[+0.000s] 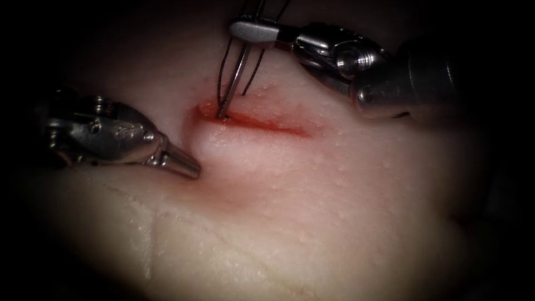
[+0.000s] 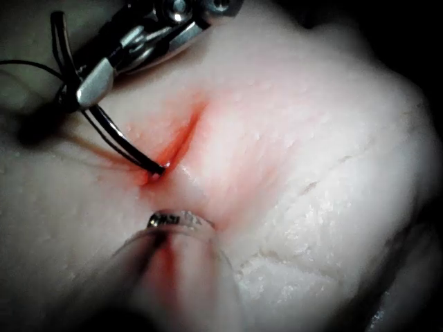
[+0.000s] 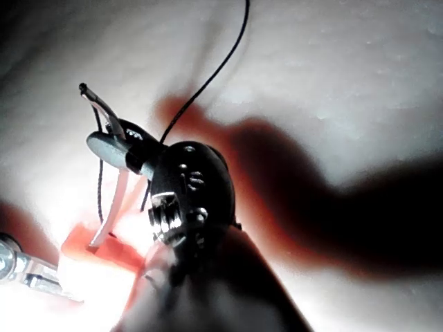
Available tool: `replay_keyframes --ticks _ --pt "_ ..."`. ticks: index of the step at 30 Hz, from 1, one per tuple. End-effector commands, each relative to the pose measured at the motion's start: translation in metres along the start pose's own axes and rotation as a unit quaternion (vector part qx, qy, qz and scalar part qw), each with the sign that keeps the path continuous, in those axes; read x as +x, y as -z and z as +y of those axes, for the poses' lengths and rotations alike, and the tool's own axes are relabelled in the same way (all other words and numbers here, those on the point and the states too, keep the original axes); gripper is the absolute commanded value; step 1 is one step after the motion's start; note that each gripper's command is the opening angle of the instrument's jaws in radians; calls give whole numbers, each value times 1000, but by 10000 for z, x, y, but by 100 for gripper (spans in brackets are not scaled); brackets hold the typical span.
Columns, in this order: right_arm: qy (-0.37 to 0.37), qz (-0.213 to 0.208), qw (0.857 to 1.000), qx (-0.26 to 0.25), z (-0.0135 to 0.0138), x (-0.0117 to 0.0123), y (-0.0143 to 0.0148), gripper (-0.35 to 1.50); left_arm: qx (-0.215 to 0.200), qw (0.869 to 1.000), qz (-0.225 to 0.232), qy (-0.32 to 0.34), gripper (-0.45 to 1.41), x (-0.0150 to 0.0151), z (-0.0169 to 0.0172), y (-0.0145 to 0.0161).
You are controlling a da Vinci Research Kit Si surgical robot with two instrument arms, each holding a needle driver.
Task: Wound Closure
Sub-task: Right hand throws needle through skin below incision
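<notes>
Nearest me, the left tool (image 1: 181, 165) has its jaws together, gripping nothing — it presses the tissue (image 1: 312, 200) beside the cut (image 1: 251, 121), probably to steady it. Beyond, the right tool (image 1: 253, 29) clamps the needle (image 1: 238, 72) near its trailing end — tip in the cut's left end, thread (image 1: 255, 69) alongside.

The left end of the cut (image 1: 251, 120) is crowded. The needle (image 1: 237, 78) stands almost upright there, its tip in the tissue (image 1: 334, 212) at the cut's left end, with the right gripper (image 1: 253, 29) clamped on its upper part just above. Strands of thread (image 1: 257, 69) hang beside the needle on both sides. The left gripper (image 1: 186, 166), jaws together, presses into the tissue left of the cut, near the needle, leaving what looks like a narrow gap between them. The cut's right half and the tissue below lie bare.
</notes>
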Motion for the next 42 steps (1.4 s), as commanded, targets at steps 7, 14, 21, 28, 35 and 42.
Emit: replay_keyframes --ticks 7,14,21,28,35,42 --pt "-42 -2 999 8 3 -21 -8 -35 -2 1000 0 0 -45 -1 5 -10" --pt "-72 -3 997 15 -1 -24 -8 -35 -2 1000 0 1 -45 0 5 -10" --pt "-87 -6 996 21 -7 -30 -11 -35 -2 1000 0 2 -45 2 4 -11" --pt "-97 -8 995 23 -11 -30 -11 -35 -1 1000 0 3 -45 4 4 -12" --pt "-123 -11 992 24 -14 -34 -10 -35 -2 1000 1 5 -45 8 6 -9" --pt "-126 -16 991 30 -26 -46 -12 -35 -3 1000 8 9 -45 15 6 -2"
